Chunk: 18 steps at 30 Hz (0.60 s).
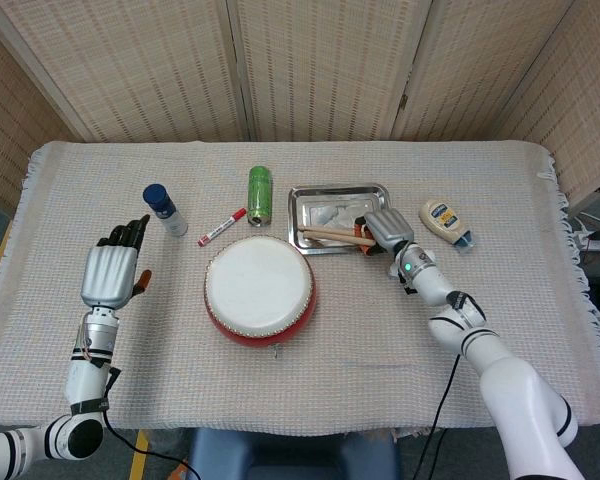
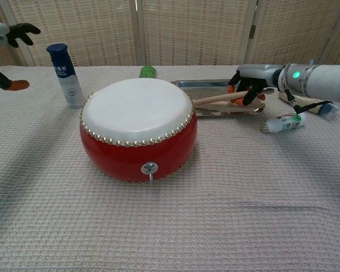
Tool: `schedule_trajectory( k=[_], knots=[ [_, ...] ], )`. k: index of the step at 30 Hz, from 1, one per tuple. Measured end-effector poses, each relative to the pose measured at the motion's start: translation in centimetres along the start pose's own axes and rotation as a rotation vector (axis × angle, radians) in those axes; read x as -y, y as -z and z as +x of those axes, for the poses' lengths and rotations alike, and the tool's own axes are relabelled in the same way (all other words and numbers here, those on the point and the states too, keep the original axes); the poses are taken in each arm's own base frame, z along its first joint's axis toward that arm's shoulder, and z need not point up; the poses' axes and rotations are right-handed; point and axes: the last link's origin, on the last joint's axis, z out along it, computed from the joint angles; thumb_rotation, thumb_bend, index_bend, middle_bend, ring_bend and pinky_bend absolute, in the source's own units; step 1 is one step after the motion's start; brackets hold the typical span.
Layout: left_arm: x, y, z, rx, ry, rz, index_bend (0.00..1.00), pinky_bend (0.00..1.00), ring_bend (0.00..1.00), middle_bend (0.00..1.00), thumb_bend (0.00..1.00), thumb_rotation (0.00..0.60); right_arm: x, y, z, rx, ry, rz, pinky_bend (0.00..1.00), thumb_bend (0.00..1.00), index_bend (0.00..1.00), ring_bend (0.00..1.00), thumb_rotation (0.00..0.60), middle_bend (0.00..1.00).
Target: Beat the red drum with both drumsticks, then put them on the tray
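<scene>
Left hand point(image 1: 110, 277): raised over the cloth, fingers apart, holding nothing; well left of everything the task needs.
Blue-capped white bottle point(image 1: 164, 209): upright, just beyond the left hand's fingertips.
Red marker pen point(image 1: 222, 227): flat on the cloth, between that bottle and the green can.
Green cylindrical can point(image 1: 259, 193): on its side behind the drum.
Red round drum with white skin point(image 2: 138, 126): centre of the table, between the two hands; taut head, likely springy under a strike; body looks heavy enough to stay put.
Shiny rectangular metal tray point(image 1: 320, 198): behind-right of the drum, directly under the right hand's fingers; smooth floor, so round sticks may roll.
Pale wooden drumsticks point(image 2: 213, 100): both low at the tray, one lying in it, the other angled across with its butt in the right hand; light, stiff, smooth; best held near the thick end.
Right hand point(image 1: 383, 231): lowered to the tray's right end, fingers curled around the upper stick's butt.
Small white bottle with green label point(image 2: 283, 122): lying just right of the right hand.
Cream mayonnaise bottle point(image 1: 445, 221): lying beyond that wrist.
</scene>
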Motion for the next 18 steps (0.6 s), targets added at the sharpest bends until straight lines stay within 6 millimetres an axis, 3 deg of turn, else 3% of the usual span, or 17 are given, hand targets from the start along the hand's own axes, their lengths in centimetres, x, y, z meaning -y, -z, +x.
schedule_trajectory(
  k=[5, 8, 18],
  knots=[
    [0.09, 0.06, 0.13, -0.004, 0.009, 0.0, 0.0, 0.38, 0.16, 0.12, 0.32, 0.6, -0.39, -0.32, -0.16, 0.011, 0.025, -0.033, 0.49, 0.42, 0.47, 0.28, 0.6, 0.49],
    [0.09, 0.1, 0.22, -0.006, 0.011, -0.002, 0.0, 0.37, 0.16, 0.12, 0.32, 0.6, -0.37, -0.48, -0.13, 0.014, 0.025, -0.045, 0.4, 0.31, 0.36, 0.2, 0.6, 0.42],
    [0.23, 0.19, 0.03, 0.004, 0.009, -0.004, 0.0, 0.37, 0.16, 0.12, 0.32, 0.6, -0.72, -0.37, 0.68, -0.003, 0.034, -0.049, 0.37, 0.25, 0.3, 0.17, 0.6, 0.38]
  ],
)
